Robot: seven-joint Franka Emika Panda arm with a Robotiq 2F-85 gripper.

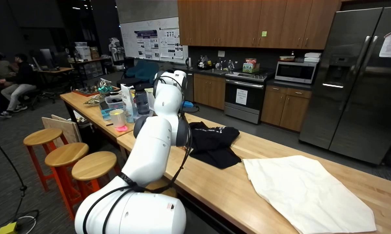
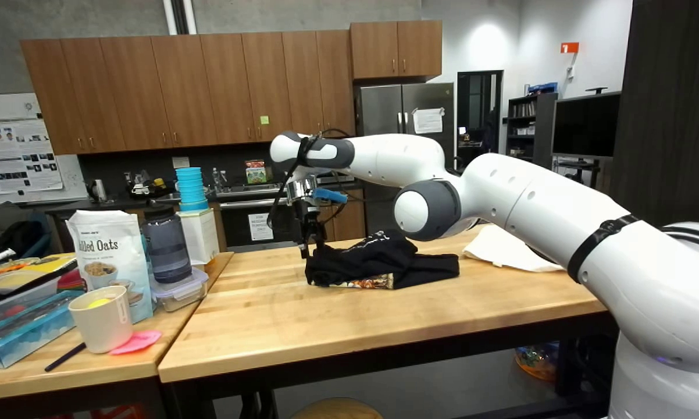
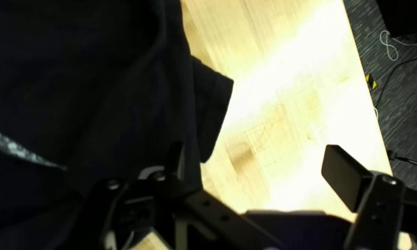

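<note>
My gripper (image 2: 311, 247) points down at the end of a black garment, with its jaws wide apart. In the wrist view the gripper (image 3: 255, 166) has one finger over the edge of the black garment (image 3: 101, 86) and the other over bare wood. Nothing shows between the fingers. The garment lies crumpled on the wooden table in both exterior views (image 1: 211, 143) (image 2: 373, 256), with white print on top and a coloured print at its front. Whether the near finger touches the cloth, I cannot tell. In an exterior view the arm hides the gripper.
A cream cloth (image 1: 309, 191) lies flat beside the garment. On the adjoining table stand an oats bag (image 2: 108, 256), a dark bottle (image 2: 166, 244), a beige cup (image 2: 100, 320) and a stack of blue cups (image 2: 191, 186) on a box. Stools (image 1: 94, 165) stand along the table.
</note>
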